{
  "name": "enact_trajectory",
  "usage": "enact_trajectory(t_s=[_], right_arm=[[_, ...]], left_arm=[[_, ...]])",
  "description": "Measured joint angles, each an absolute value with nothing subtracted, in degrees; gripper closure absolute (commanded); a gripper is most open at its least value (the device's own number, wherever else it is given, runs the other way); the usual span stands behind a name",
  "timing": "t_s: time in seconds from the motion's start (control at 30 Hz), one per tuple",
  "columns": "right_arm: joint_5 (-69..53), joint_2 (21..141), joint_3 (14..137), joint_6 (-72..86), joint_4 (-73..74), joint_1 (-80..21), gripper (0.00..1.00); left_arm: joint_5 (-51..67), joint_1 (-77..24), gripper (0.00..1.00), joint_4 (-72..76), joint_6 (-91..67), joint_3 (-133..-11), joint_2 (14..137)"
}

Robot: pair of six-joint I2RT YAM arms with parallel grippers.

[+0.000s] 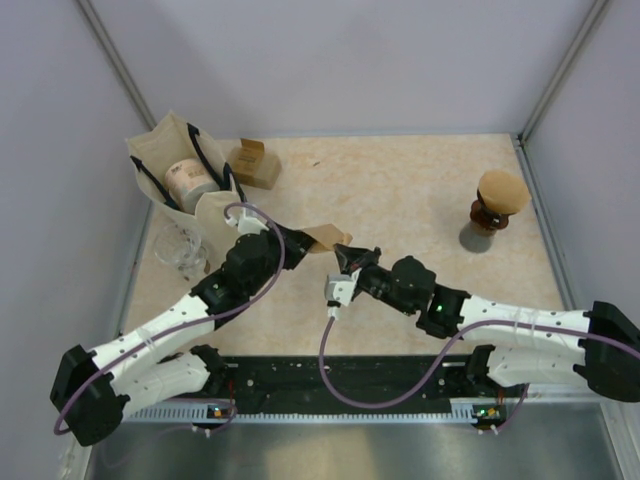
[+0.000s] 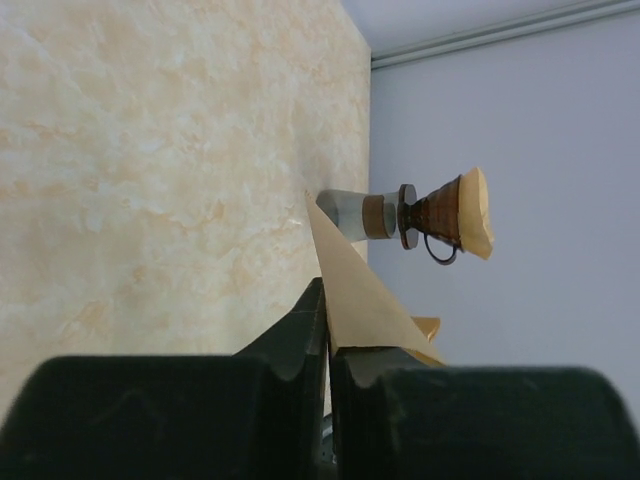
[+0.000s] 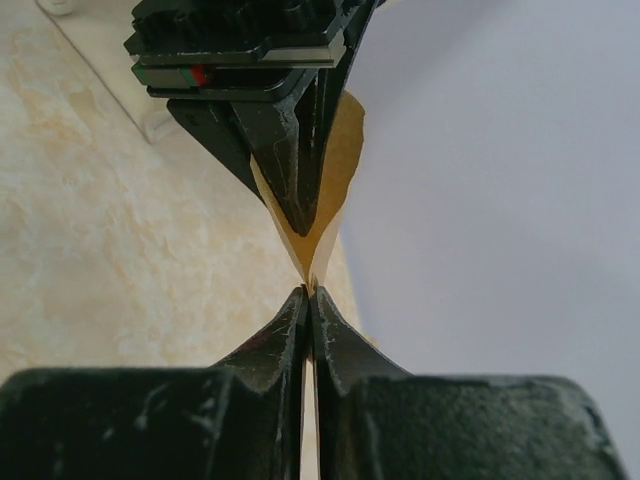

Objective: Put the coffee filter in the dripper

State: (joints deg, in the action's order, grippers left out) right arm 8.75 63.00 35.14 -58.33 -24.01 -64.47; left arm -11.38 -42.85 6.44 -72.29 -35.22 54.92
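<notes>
A brown paper coffee filter [image 1: 325,237] is held above the table's middle between both grippers. My left gripper [image 1: 308,240] is shut on one edge of the filter [image 2: 360,290], as the left wrist view [image 2: 327,300] shows. My right gripper [image 1: 345,256] is shut on the filter's opposite tip [image 3: 335,170], seen in its own view [image 3: 308,292]; the paper's two layers spread apart towards the left gripper's fingers [image 3: 290,150]. The dripper [image 1: 497,202] stands at the far right on a brown-collared stand, with a tan cone on top; it also shows in the left wrist view [image 2: 430,215].
A cream bag [image 1: 185,175] with black handles holds a round pack at the back left. A clear glass cup [image 1: 180,250] stands in front of it. A small brown box [image 1: 252,165] lies beside the bag. Walls enclose the table.
</notes>
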Motion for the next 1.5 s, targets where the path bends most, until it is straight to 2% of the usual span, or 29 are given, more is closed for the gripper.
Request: enact_trajectory(t_s=[0.07,0.2,0.3,0.5,0.7,0.97,1.03,1.07,1.17,1.27,1.37,1.5], right_arm=[[8.8,63.2,35.1,-57.8,-24.0,-64.5,0.53],[8.9,63.5,35.2,-54.4,-23.7,-64.6,0.34],[9.4,63.4,35.3,-49.2,-23.9,-64.7,0.01],[15.8,58.9,34.2,-29.7,-26.5,-64.7,0.01],[18.4,56.3,41.0,-6.0,-13.0,-61.7,0.03],[11.4,58.0,46.2,4.3,0.0,-59.8,0.10],[10.4,59.4,46.2,4.8,1.4,-59.8,0.13],[10.5,60.1,46.2,4.8,1.8,-59.8,0.20],[11.7,62.5,46.2,4.7,2.4,-59.8,0.28],[13.0,63.9,46.2,4.7,2.0,-59.8,0.31],[14.1,65.1,46.2,4.6,1.0,-59.8,0.45],[15.9,66.8,46.2,4.8,0.4,-59.8,0.48]], left_arm=[[-11.4,-42.9,1.00,6.2,-72.4,-35.5,54.9],[-11.5,-42.9,1.00,4.9,-72.3,-36.6,55.2],[-12.1,-42.9,1.00,2.9,-72.2,-37.5,55.4],[-14.7,-42.9,1.00,-8.5,-68.9,-42.7,56.9],[-15.2,-42.9,1.00,-19.2,-61.8,-49.1,60.1],[-12.5,-42.9,1.00,-31.9,-56.0,-60.1,70.0],[-10.8,-42.9,1.00,-33.1,-55.3,-61.2,71.5],[-9.7,-42.9,1.00,-33.5,-55.1,-61.4,72.1],[-6.7,-42.9,1.00,-33.9,-54.2,-61.4,73.1],[-3.8,-42.8,1.00,-33.8,-53.3,-61.4,73.7],[-2.2,-42.9,1.00,-33.8,-52.5,-61.4,74.0],[-0.6,-42.8,1.00,-33.8,-52.0,-61.7,74.4]])
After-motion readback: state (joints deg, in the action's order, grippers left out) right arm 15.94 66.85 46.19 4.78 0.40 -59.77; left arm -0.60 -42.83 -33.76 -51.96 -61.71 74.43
